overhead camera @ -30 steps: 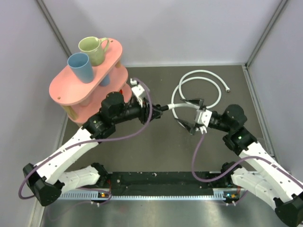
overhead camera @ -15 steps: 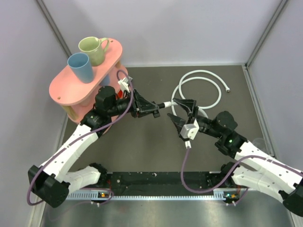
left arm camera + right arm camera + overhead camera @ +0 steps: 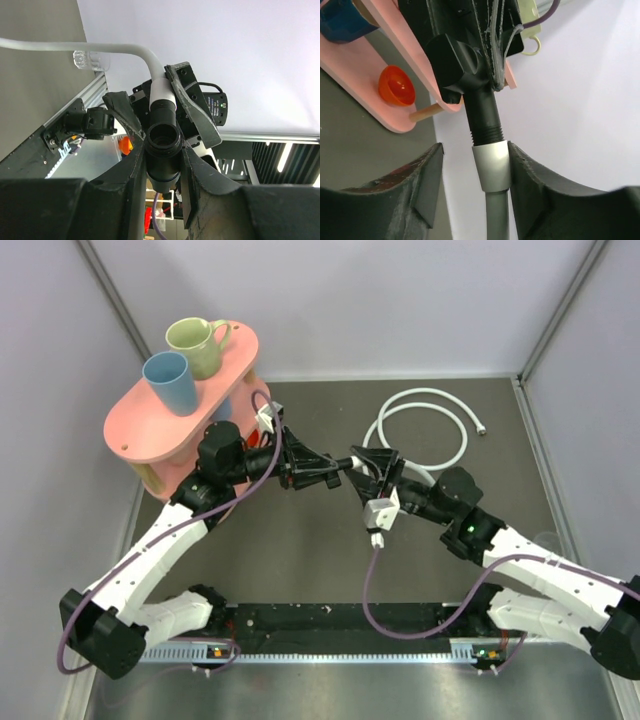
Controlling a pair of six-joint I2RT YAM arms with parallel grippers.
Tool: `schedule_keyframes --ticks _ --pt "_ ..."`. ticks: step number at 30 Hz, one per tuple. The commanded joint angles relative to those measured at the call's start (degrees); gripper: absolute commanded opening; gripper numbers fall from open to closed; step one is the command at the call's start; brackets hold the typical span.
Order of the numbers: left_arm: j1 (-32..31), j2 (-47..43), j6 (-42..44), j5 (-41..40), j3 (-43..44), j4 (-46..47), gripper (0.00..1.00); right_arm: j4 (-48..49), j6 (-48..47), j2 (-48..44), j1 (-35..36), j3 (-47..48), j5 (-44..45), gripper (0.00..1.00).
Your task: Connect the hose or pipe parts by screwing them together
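Left gripper (image 3: 164, 165) is clamped on the black T-shaped connector (image 3: 162, 142), with one finger pressed against each side of its body and its open round port facing the wrist camera. Right gripper (image 3: 476, 165) stands with its jaws apart around the silvery end fitting (image 3: 491, 170) of the white hose (image 3: 60, 45). One finger lies against or just beside the fitting, and a visible gap separates the other finger from it, so this gripper has no firm hold. The fitting sits in line with the connector's threaded stub and butts against it. A short band of exposed thread shows just above the fitting's rim. Both grippers meet above the middle of the dark table (image 3: 300, 570), tip to tip, with the joint raised between them. From the fitting the hose runs back past the right gripper and lies in loops on the table toward the far right corner. Its free end fitting (image 3: 483, 430) rests beside the loops, near the right wall. A pink three-tier stand (image 3: 150, 435) occupies the far left, close behind the left arm. It carries a green mug (image 3: 195, 348) and a blue cup (image 3: 170, 383) on its upper tier.
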Motion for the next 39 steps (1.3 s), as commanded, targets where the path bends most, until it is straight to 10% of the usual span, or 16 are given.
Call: schedule_keyframes --ticks 1,3,5,9,18,24,33,39 --pt "0.08 -1.69 -4.1 2.62 0.09 8.03 0.0 3.11 -1.43 1.83 1.8 2.79 0.05 0.38" --pt "0.08 -1.77 -4.37 3.06 -0.09 8.47 0.0 2.15 -1.87 2.1 2.33 2.96 0.75 0.07" --pt "0.08 -1.6 -2.27 3.15 0.26 8.21 0.0 0.75 -1.52 2.01 2.59 3.4 0.06 0.0" --pt "-0.53 0.68 17.12 -1.32 8.15 -6.27 0.0 -3.81 1.91 1.92 2.59 5.94 -0.91 0.0" --pt "-3.78 1.04 62.72 -0.64 8.18 -8.23 0.0 -22.09 12.72 6.14 2.33 19.39 -3.45 0.0" --pt "-13.09 -3.52 101.1 -9.94 3.18 -11.05 0.0 -26.67 23.33 10.26 -4.25 24.49 -20.67 0.0" --pt "-18.2 -5.29 127.26 -11.17 -2.63 -10.07 0.0 -30.37 40.47 19.4 -11.82 30.47 -42.3 0.0" --pt "-18.2 -3.09 130.28 -8.98 -0.17 -17.63 0.0 -30.72 41.73 20.47 -13.75 29.95 -47.06 0.0"
